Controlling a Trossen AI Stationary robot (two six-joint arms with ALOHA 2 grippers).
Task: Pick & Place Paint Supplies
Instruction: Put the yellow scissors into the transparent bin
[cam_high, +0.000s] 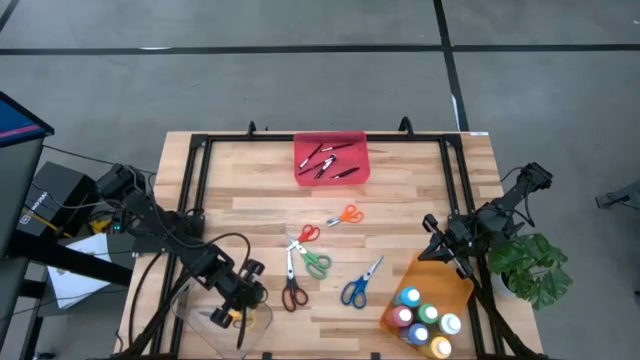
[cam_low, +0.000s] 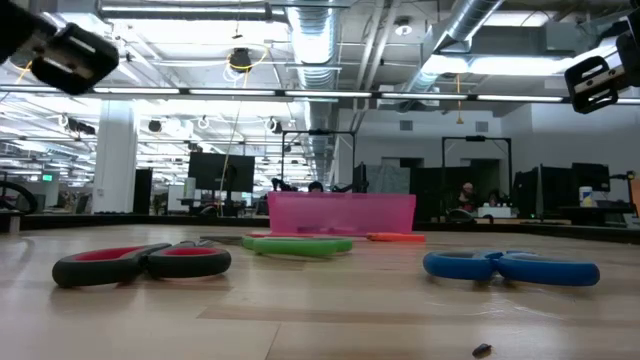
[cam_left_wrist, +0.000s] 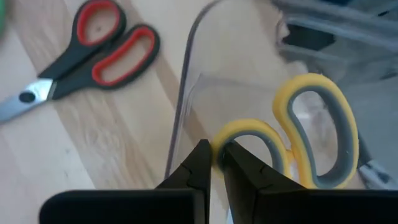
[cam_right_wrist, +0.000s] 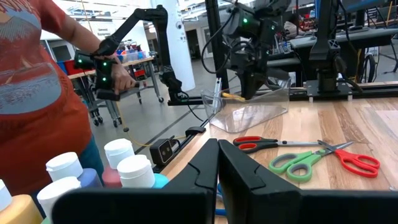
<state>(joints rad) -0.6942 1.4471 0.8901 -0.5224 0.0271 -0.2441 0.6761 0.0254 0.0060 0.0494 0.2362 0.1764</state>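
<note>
Wooden table (cam_high: 400, 190) carries all the items; a person in a red shirt (cam_right_wrist: 31, 81) stands beyond its edge, seen from the right wrist.

Red tray (cam_high: 332, 158) sits at the far side, well apart from both sets of fingers, with thin dark sticks (cam_high: 325, 160) lying inside it; orange tray (cam_high: 425, 290) lies just beside the right gripper (cam_high: 462, 262) and holds the white-capped paint bottles (cam_high: 425, 318); clear tray (cam_high: 215, 315) sits directly under the left gripper (cam_high: 238, 310).

Left gripper: fingers pinched tight on the yellow-handled scissors (cam_left_wrist: 305, 140), gripping one yellow loop right at the fingertips (cam_left_wrist: 202, 163); the scissors hang over the clear tray.

Right gripper: fingers closed on nothing, hovering at the orange tray's edge; bottles lie just beside and behind its tips.

Loose scissors on bare wood between the two grippers: black-and-red pair (cam_high: 292, 290) nearest the left fingers, just past the clear tray's rim; green pair (cam_high: 312, 263) beyond it; blue pair (cam_high: 357, 287) nearer the right fingers; red pair (cam_high: 305, 235) and orange pair (cam_high: 347, 214) farther off toward the red tray.
</note>
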